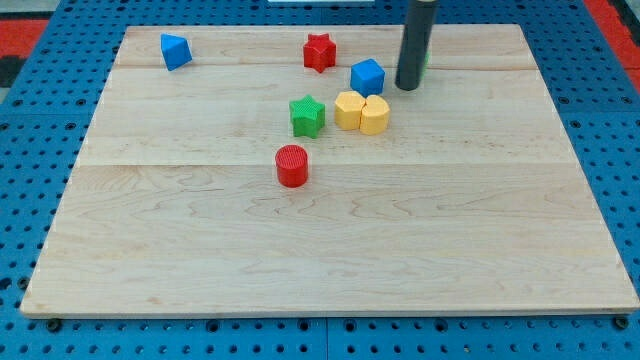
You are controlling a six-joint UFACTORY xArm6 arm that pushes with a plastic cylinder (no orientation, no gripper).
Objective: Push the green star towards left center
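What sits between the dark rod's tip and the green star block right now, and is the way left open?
From my tip, the blue cube and the two touching yellow blocks lie between it and the green star. To the view's left of the star, nothing visible stands on the wooden board; the red cylinder sits below that line.

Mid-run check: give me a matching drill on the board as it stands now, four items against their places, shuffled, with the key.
Items:
1. green star
2. red cylinder
3. blue cube
4. my tip

Places:
A. just left of the rod's lower end
B. right of the blue cube, near the view's top
C. just left of the yellow blocks
D. below the green star

Pairs: 1-C, 2-D, 3-A, 4-B
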